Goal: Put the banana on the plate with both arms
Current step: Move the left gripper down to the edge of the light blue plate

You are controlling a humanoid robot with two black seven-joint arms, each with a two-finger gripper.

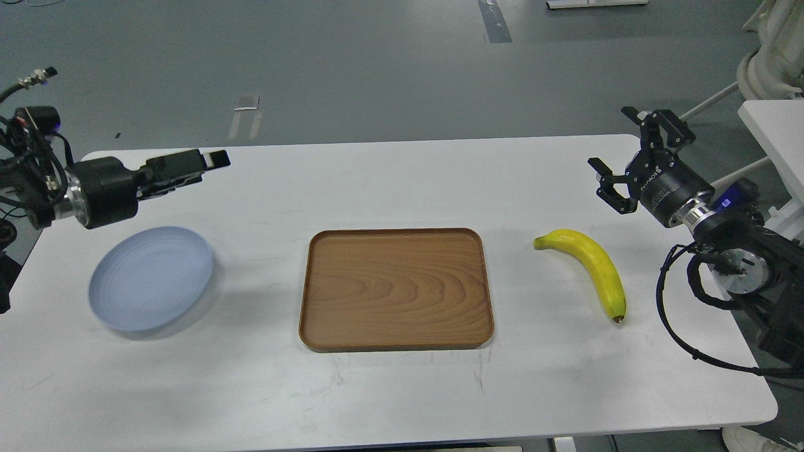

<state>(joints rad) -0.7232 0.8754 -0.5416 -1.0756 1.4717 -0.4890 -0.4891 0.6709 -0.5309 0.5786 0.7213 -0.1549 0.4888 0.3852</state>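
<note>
While your left pincer [217, 158], jaws unreadable, hovers above the round pale-blue plate [151, 278] near the tabletop's left edge, the curved yellow banana [593, 263] lies near the right edge, under your empty, wide-open right pincer [619, 160]; a slanted grasp could roll it.

A single head view looks forward and down across the white table [402, 389]. Its near edge sits low; grey floor [377, 63] lies beyond the far edge.

White lettering on the black two-finger right gripper [619, 157] body — seemingly "ROBOTIQ" (small, tilted, not fully legible), no other readable text, labels or numbers anywhere
</note>
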